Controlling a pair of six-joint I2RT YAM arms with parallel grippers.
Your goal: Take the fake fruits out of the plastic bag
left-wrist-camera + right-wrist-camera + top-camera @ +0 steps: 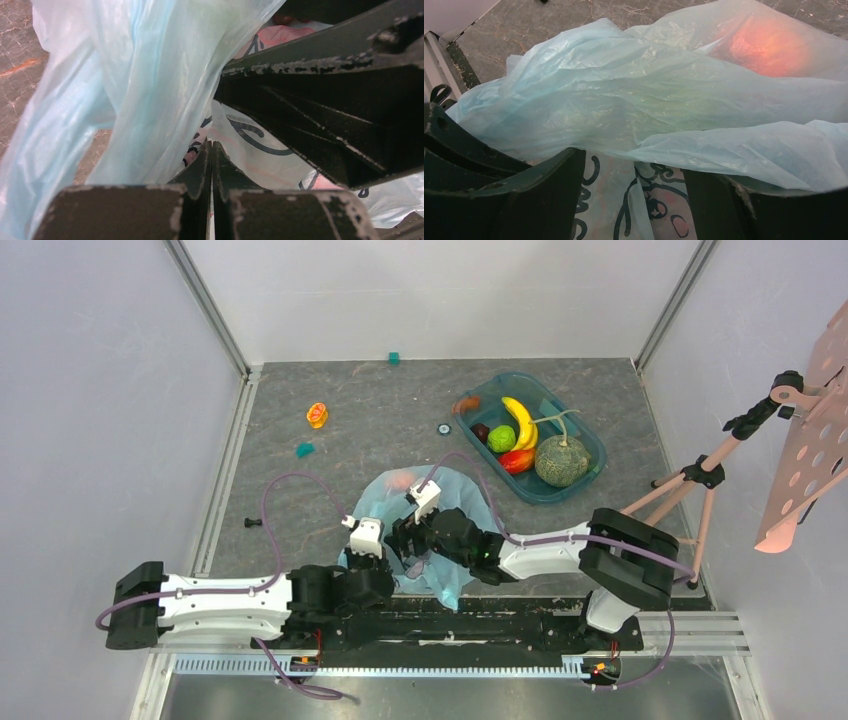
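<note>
Left gripper: jaws pressed flat together at the near-left edge of the plastic bag. Film bunches right at the tips. Looks like a pinch on the bag's edge, but no film shows between the pads, so can't confirm.

Right gripper: jaws spread wide, nothing held, printed bag film lying in the gap between them. It sits just right of the left one, both over the near half of the bag. A big dark body fills the right of the left wrist view, probably the right gripper.

Bag lies crumpled on the table, centre, just beyond the arm bases. Orange glow through the film on the far side is the peach. It's inside the bag, well clear of both grippers.

Progress, my read: mostly done. Teal tray, far right, holds the melon, the green apple and a dark lump that's probably the grape bunch, alongside the banana and mango. What's left is getting the peach out of the bag. That likely needs the right gripper reaching toward the far side while the left pins the edge.

Unclear:
- Bag mouth: folds cover it in every view.
- Faint yellow-green tint under the film in the right wrist view. Can't tell whether it's a fruit or a reflection.
- Top view: the arms hide the near half of the bag.
- Grapes are too small to be sure of.
</note>
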